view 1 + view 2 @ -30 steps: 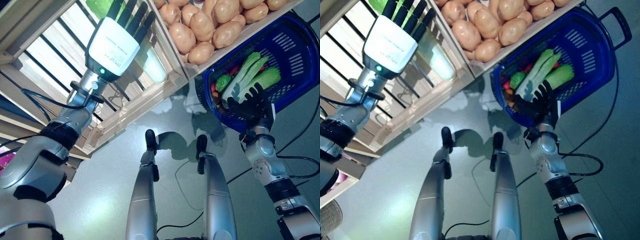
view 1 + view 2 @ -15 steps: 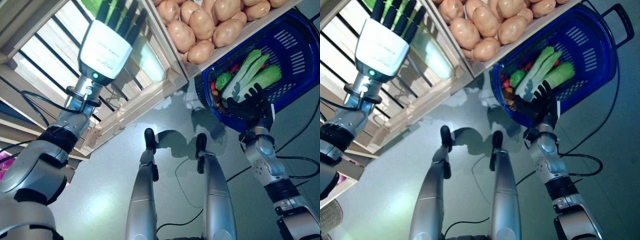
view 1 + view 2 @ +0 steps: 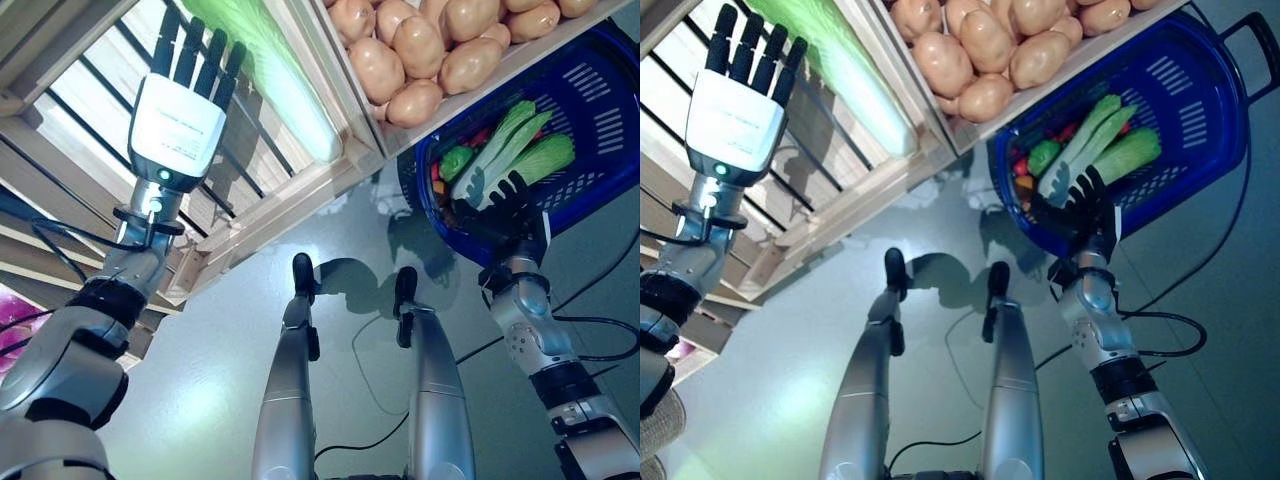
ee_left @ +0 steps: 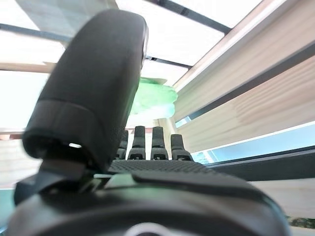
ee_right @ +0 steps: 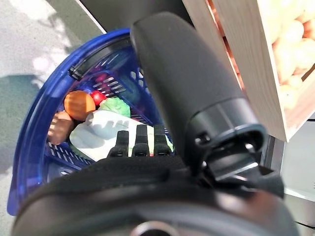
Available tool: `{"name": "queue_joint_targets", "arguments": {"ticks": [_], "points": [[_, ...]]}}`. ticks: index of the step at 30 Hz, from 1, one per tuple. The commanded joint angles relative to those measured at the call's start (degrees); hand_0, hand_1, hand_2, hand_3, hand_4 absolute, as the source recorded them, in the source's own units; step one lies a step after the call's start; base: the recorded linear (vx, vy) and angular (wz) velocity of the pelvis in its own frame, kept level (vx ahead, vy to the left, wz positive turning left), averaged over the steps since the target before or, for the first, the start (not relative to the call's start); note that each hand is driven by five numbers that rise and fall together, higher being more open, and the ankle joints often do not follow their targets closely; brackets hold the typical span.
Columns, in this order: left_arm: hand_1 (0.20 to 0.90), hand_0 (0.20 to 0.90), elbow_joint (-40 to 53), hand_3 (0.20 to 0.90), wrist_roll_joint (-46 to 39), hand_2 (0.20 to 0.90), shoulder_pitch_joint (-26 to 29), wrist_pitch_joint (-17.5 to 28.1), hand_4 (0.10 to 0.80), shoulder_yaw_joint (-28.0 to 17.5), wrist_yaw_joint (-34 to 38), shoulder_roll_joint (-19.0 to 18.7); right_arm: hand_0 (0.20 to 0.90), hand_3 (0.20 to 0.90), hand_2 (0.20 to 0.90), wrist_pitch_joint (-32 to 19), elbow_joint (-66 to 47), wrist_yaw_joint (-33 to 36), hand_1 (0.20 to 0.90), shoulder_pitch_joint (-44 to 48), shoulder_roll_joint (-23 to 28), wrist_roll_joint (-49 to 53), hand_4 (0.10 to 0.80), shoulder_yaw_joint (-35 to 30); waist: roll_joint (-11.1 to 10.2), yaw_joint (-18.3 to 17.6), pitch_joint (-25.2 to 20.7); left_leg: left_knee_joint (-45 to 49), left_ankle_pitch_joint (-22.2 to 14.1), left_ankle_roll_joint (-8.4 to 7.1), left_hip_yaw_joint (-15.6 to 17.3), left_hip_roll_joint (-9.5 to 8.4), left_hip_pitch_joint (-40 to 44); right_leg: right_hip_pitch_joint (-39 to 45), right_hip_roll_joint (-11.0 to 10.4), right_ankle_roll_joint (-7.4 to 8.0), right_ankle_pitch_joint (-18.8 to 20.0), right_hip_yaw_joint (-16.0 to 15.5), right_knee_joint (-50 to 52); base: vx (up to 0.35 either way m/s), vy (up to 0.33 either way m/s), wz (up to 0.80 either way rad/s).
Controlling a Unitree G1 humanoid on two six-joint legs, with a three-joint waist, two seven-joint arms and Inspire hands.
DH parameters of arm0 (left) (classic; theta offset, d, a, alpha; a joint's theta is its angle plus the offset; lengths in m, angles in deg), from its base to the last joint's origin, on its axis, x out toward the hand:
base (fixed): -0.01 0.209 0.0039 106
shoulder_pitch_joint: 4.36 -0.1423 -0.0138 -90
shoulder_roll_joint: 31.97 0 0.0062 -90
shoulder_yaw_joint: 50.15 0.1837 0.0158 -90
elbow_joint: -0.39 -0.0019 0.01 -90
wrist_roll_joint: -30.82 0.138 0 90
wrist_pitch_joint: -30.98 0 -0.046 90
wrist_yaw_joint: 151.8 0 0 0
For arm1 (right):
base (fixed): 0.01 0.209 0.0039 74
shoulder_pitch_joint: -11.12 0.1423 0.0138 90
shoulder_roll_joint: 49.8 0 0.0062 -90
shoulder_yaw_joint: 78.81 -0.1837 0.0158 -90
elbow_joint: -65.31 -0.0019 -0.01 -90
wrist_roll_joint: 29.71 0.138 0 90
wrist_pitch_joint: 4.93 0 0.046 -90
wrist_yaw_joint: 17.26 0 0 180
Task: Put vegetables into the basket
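Crate (image 3: 330, 170): left hand (image 3: 180, 110) has backed away.

Slatted wooden shelf (image 3: 250, 205) — cabbage (image 3: 275, 75), potatoes (image 3: 420, 55).

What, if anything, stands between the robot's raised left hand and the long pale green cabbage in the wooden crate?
Nothing visible does. The left hand, fingers straight, is in the slatted wooden crate beside the long pale green cabbage, with open space between them. The right hand is at the blue plastic basket.
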Motion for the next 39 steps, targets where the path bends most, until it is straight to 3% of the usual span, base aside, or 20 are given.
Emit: {"name": "queue_joint_targets", "arguments": {"ticks": [1, 16, 30, 39], "points": [[0.900, 0.900, 3.6, 0.900, -1.7, 0.900, 1.9, -3.2, 0.800, -6.9, 4.6, -4.0, 0.900, 0.900, 0.900, -5.6, -7.4, -1.1, 0.900, -1.7, 2.1, -0.6, 0.800, -4.6, 0.6, 0.1, 0.0, 5.2, -5.7, 3.92, 2.9, -2.88, 0.0, 5.0, 3.0, -3.22, 8.9, -3.3, -12.0, 0.000, 0.000, 0.00], [0.900, 0.900, 1.7, 0.900, 0.4, 0.900, 7.5, -3.8, 0.800, -3.4, 2.6, -3.3, 0.900, 0.900, 0.900, -4.0, -6.0, -1.9, 0.900, 0.5, 4.0, 0.2, 0.800, -3.9, 1.8, -0.7, 0.0, 5.5, -5.4, 3.89, 3.8, -2.86, 0.2, 4.4, 2.7, -3.27, 8.6, -2.6, -10.7, 0.001, 0.026, 0.01], [0.900, 0.900, 1.7, 0.900, 1.9, 0.900, 8.4, -3.1, 0.800, -3.3, 0.9, -2.7, 0.900, 0.900, 0.900, -1.4, -6.2, -2.8, 0.900, 1.6, 5.0, -0.7, 0.800, -3.9, 3.3, -1.7, 0.0, 5.4, -5.0, 3.55, 4.7, -2.94, 1.1, 4.5, 2.8, -3.67, 8.1, -1.3, -10.0, 0.001, 0.032, -0.03], [0.900, 0.900, 0.7, 0.900, 3.6, 0.900, 10.8, -2.4, 0.800, -0.9, -2.6, -2.1, 0.900, 0.900, 0.900, -0.4, -5.6, -2.5, 0.900, 3.5, 5.6, -1.0, 0.800, -3.5, 3.6, -2.0, 0.0, 5.2, -4.9, 3.41, 5.3, -2.79, 1.2, 4.2, 2.7, -3.77, 8.0, -1.1, -9.8, -0.001, 0.019, -0.01]]}}
